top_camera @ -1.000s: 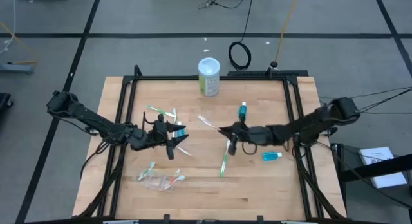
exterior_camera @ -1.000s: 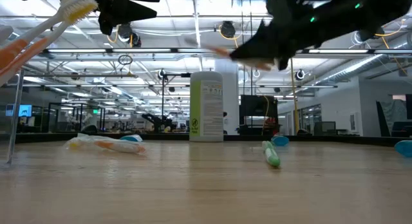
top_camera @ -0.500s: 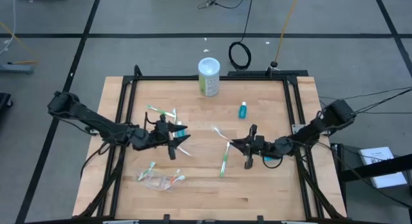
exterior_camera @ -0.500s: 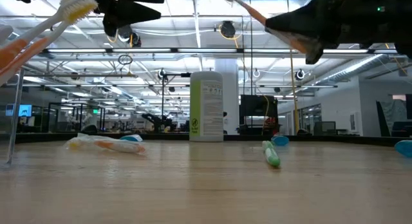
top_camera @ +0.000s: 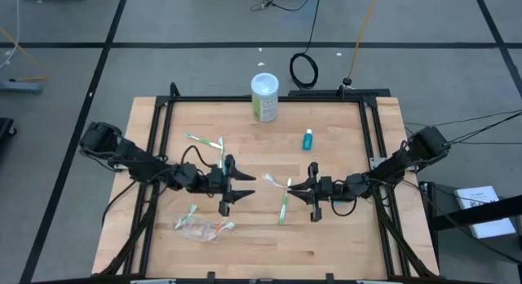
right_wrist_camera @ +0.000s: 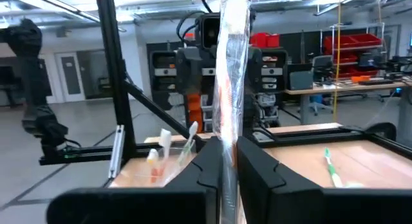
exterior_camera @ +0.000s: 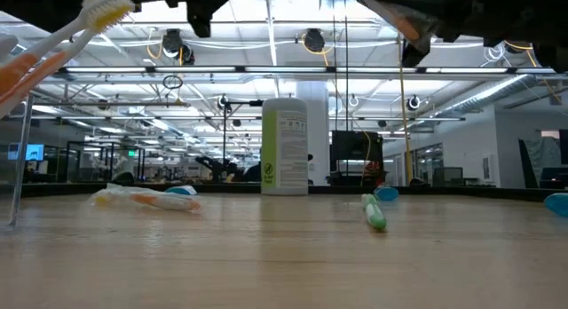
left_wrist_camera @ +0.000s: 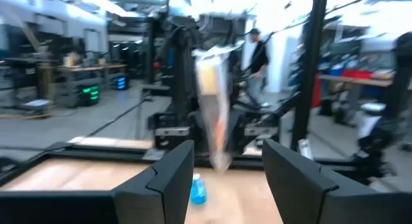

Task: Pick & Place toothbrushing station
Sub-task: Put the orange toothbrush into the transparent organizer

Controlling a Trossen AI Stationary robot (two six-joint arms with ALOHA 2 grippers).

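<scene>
Wooden table [top_camera: 342, 235] with black frame, seen from above.

Right gripper [top_camera: 303, 187]: above the table's middle, right of centre. Fingers [right_wrist_camera: 257, 169] pressed onto a wrapped orange-and-white toothbrush [right_wrist_camera: 233, 69], which sticks out leftward from the tips and shows in the high view as a pale sliver. Its head is cut off at the edge of the right wrist view.

Left gripper [top_camera: 241, 188]: above the table's middle, left of centre, facing the right gripper with the toothbrush tip between them. Fingers [left_wrist_camera: 168, 176] spread, nothing between them. In its wrist view the toothbrush is blurred, held well apart from the fingers.

Green toothbrush [top_camera: 283, 209]: flat on the table below the held one.

Teal tube, far [top_camera: 307, 139]: lying right of centre toward the far edge. A second teal tube is mostly hidden under the right arm.

Toothbrushes, far left [top_camera: 205, 142]: a green-and-white pair, crossed.

Clear plastic cup [top_camera: 196, 228]: upright near the near-left edge, toothbrushes in and beside it; details too small to separate.

White-and-green canister [top_camera: 264, 97]: upright at the far edge.
</scene>
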